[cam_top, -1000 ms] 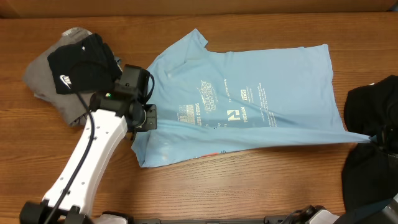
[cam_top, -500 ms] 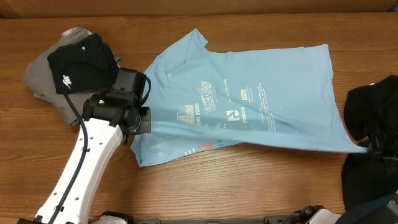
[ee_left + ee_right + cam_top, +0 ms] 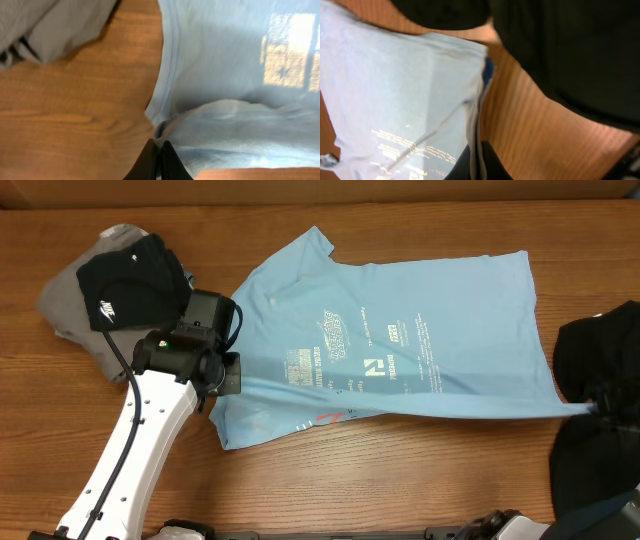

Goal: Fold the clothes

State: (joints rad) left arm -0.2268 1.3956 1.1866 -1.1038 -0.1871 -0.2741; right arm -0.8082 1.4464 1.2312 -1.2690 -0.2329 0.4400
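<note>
We see the light blue T-shirt (image 3: 400,320) spread across the middle of the table (image 3: 400,490). Its lower edge is lifted into a taut fold that runs from centre left to the right edge of the overhead frame. Our left jaws are pressed together, pinching the shirt's edge at the bottom of the left wrist view. Our right jaws pinch its right-hand corner. The grey and black Nike pieces (image 3: 115,295) lie at upper left and the black garment (image 3: 600,350) at right.
</note>
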